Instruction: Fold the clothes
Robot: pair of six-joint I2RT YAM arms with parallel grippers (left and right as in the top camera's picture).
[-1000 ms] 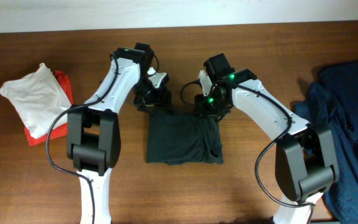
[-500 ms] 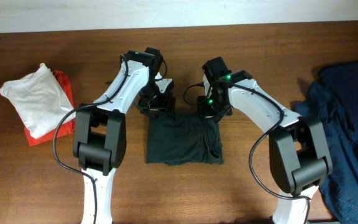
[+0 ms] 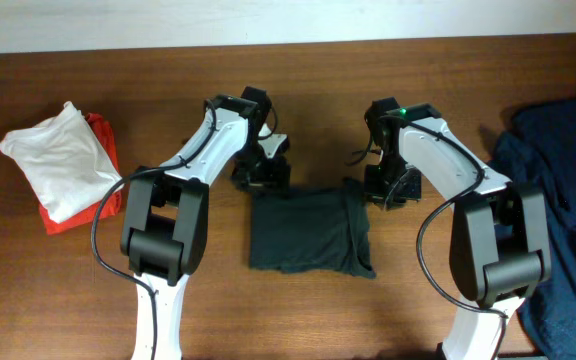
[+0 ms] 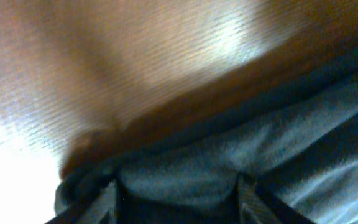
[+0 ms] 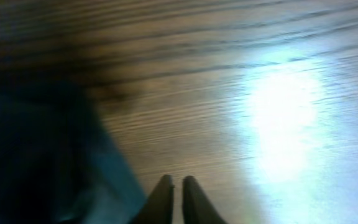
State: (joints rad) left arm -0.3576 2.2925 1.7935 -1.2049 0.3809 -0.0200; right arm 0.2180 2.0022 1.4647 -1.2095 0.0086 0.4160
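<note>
A dark grey folded garment [image 3: 308, 232] lies on the wooden table [image 3: 148, 60] at the centre. My left gripper [image 3: 265, 176] is at its far left corner. In the left wrist view its fingers [image 4: 178, 194] stand wide apart with the garment's edge [image 4: 191, 165] bulging between them. My right gripper [image 3: 386, 188] is just above the table just right of the garment's far right corner. In the right wrist view its fingertips [image 5: 177, 184] are closed together over bare wood, with the garment [image 5: 36, 155] to their left.
A white cloth [image 3: 56, 155] lies on a red cloth [image 3: 100, 135] at the far left. A heap of dark blue clothes [image 3: 558, 190] fills the right edge. The table's back edge meets a white wall.
The garment has shifted a little right and toward the front. My right gripper has moved right, off the garment's corner. My left gripper has moved slightly right with the far edge.
</note>
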